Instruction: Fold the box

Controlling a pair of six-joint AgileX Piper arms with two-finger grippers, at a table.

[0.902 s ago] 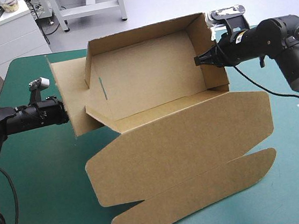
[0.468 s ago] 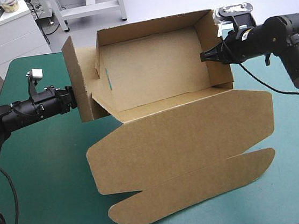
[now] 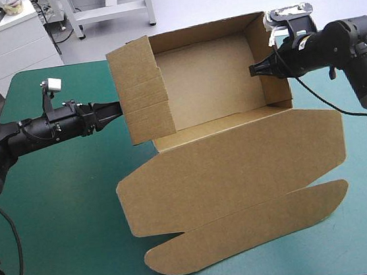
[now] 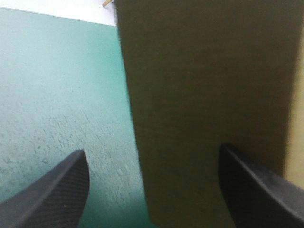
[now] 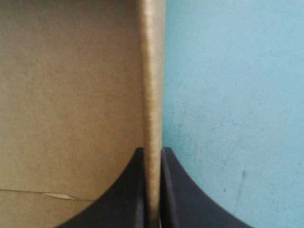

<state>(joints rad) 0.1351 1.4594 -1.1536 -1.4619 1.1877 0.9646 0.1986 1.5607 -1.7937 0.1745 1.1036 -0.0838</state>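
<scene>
Right pincer (image 5: 152,151) tight on box (image 3: 233,165) wall, left pincer (image 4: 153,151) wide at another.

Left arm (image 3: 30,132) stretches in level from the left, the left gripper (image 3: 112,109) spread wide, black fingers (image 4: 61,190) well apart. Right arm (image 3: 348,42) bends in from the right, the right gripper (image 3: 257,71) pinched almost closed on a wall of the box (image 3: 226,159).

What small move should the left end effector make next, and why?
Probably push the left flap a little toward the inside of the box. That flap already leans inward over the left part of the opening, and the open left end effector is at its outer face. The right end effector is shut on the right wall, which should steady the box.
</scene>
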